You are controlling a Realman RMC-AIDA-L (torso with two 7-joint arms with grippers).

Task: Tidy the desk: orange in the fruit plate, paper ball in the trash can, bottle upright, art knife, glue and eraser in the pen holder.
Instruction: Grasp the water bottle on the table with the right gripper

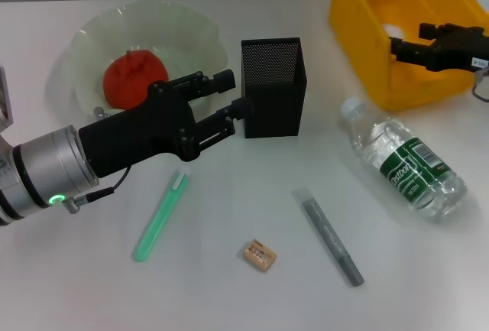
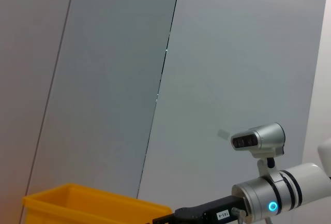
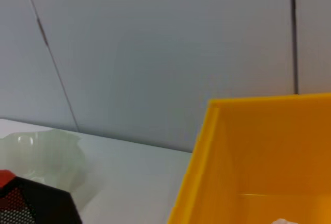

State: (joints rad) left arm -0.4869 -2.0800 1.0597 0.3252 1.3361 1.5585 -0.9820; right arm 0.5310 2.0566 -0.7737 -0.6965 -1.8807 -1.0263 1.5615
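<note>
Three small light items lie toward the desk's (image 1: 92, 300) near edge; the slim, rigid glue (image 1: 161, 216) wants a mid-shaft pinch from the released, empty left gripper (image 1: 231, 95), while the right gripper (image 1: 397, 47), whose fingers are open, hangs over the trash can (image 1: 359, 33).

1. The bin (image 1: 359, 48) is showing glossy yellow plastic.
2. The holder (image 1: 273, 86) is showing matt black metal mesh.
3. The plate (image 1: 92, 33) is looking like translucent, shiny green glass.
4. The bottle (image 1: 405, 164) is gleaming as clear plastic with a printed label.
5. The orange (image 1: 126, 79) is showing smooth skin.
6. The desk (image 1: 229, 285) is looking smooth and matt white.
</note>
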